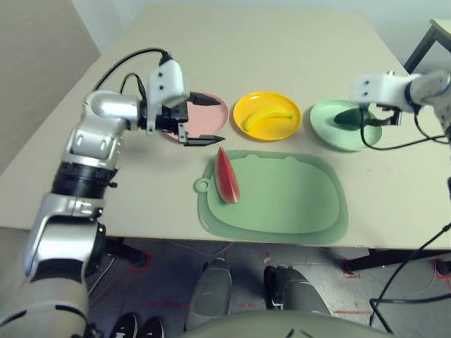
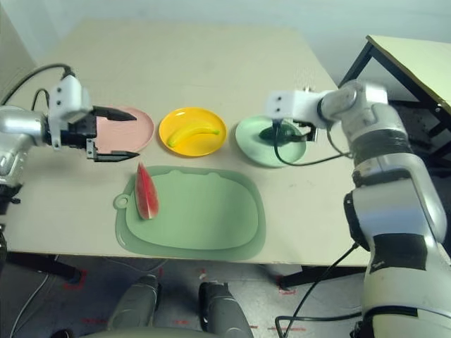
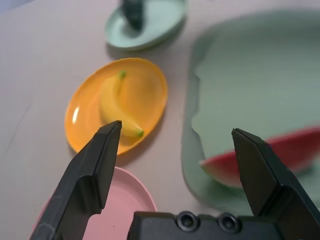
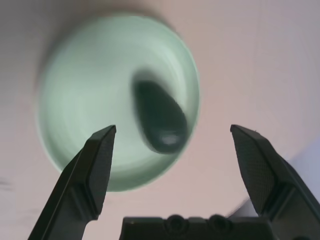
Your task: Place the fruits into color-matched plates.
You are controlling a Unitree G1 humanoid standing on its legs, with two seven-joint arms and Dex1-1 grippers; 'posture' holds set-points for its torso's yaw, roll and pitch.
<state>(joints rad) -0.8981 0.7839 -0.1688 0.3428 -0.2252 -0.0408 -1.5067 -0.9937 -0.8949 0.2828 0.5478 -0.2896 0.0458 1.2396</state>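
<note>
Two fruits sit matched, banana point(image 1: 266, 117) in yellow, avocado point(image 4: 159, 119) beneath the wide-open, empty right gripper point(image 4: 175, 145), while the watermelon point(image 1: 227, 177) lies just below the gaping, empty left gripper point(image 1: 202, 121), bound for the pink plate point(image 1: 211, 118) beside it.

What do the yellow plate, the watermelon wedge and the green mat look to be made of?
Yellow plate: likely plastic, glossy; a highlight on its rim in the left wrist view.
Watermelon wedge: probably moulded plastic, smooth flat colour, toy-like.
Green mat: seemingly matte plastic or silicone; thin, no glare.
</note>
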